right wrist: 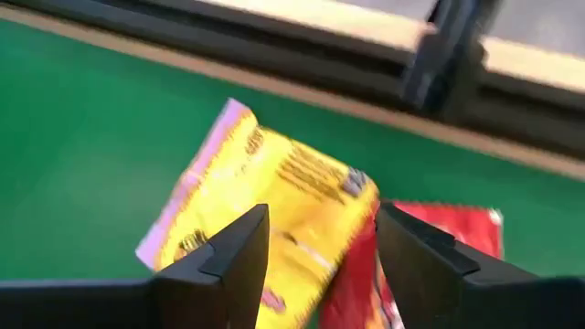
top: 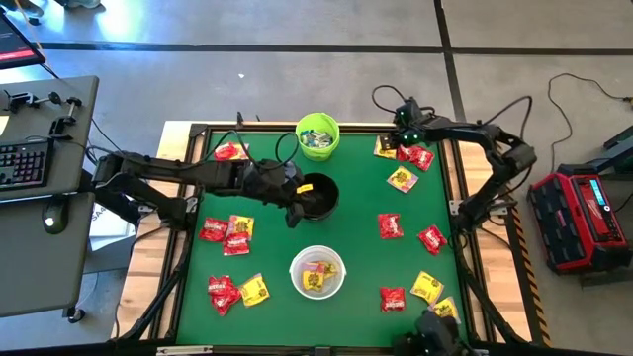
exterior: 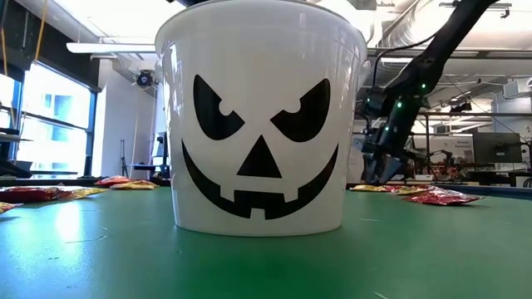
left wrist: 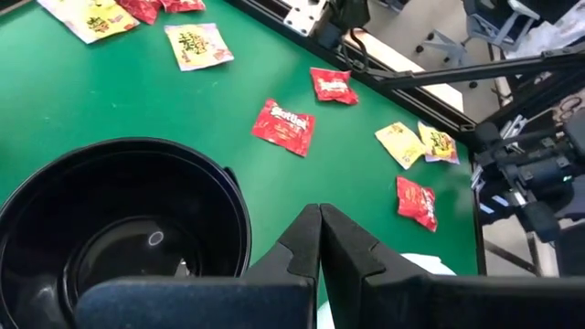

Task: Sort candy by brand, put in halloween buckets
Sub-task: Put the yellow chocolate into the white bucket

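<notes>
**Right fingers parted over a yellow packet, upper right of the high view**

Right gripper (right wrist: 320, 251) poised at the counter's (top: 356, 198) far right corner, fingers spread and empty — straddling a yellow packet (right wrist: 265, 196) that overlaps a red packet (right wrist: 430, 247), probably lined up for a pick. Risk of pinching both at once.

Left gripper (left wrist: 320, 238) parked just beside the black bucket (top: 318, 195), fingers pressed together, holding nothing.

Green bucket (top: 317, 136) at upper centre, white bucket (top: 317, 272) lower centre — both with candy inside. Loose red and yellow packets scattered left and right; frame rail close behind the target.
</notes>
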Robot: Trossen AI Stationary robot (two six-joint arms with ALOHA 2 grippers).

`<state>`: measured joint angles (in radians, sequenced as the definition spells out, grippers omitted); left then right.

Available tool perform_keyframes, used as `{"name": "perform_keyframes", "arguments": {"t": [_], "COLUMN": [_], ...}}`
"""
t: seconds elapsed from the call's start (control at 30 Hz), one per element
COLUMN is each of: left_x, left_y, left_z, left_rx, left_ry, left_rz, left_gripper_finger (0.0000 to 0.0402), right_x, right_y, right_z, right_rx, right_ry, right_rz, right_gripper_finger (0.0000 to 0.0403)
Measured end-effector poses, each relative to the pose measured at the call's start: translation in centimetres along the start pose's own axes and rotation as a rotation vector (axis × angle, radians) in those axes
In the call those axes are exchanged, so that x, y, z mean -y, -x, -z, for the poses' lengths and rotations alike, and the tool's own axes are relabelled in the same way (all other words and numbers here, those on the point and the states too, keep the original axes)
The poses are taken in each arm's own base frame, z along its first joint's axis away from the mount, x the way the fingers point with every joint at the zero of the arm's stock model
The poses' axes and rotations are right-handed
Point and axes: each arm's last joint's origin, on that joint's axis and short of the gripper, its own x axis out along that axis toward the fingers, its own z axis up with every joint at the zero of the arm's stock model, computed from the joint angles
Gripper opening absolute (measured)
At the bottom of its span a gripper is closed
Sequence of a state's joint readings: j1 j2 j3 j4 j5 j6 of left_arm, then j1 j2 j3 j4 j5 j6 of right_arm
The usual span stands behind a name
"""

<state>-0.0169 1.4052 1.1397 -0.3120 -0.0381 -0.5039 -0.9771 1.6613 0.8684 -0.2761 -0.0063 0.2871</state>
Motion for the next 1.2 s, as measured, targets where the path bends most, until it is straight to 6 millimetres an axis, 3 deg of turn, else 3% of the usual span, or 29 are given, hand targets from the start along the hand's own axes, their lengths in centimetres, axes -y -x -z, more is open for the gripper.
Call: {"name": "perform_keyframes", "arguments": {"t": [0.43, 0.67, 0.77, 0.93, 1.2], "left_x": [-0.1, -0.1, -0.1, -0.2, 0.1], "left_y": [0.0, 0.0, 0.0, 0.0, 1.1], "left_z": [-0.1, -0.1, -0.1, 0.0, 0.4], "left_rx": [0.002, 0.002, 0.002, -0.003, -0.040], "left_ry": [0.040, 0.045, 0.045, 0.045, 0.016], "left_rz": [-0.006, -0.006, -0.006, -0.010, -0.013], "left_gripper_finger": [0.0000, 0.0000, 0.0000, 0.0000, 0.0000], "right_x": [0.0, -0.1, -0.1, -0.3, -2.4], "right_y": [-2.5, -2.3, -1.8, -0.3, 4.9], "right_z": [0.0, -0.2, -0.2, -0.6, -0.7], "right_rx": [0.001, 0.022, 0.029, 0.064, 0.156], "right_ry": [0.024, 0.046, 0.064, 0.072, 0.139], "right_rz": [-0.011, -0.016, -0.018, -0.049, -0.146], "right_gripper_finger": [0.0141, 0.0046, 0.0008, 0.0004, 0.0001]}}
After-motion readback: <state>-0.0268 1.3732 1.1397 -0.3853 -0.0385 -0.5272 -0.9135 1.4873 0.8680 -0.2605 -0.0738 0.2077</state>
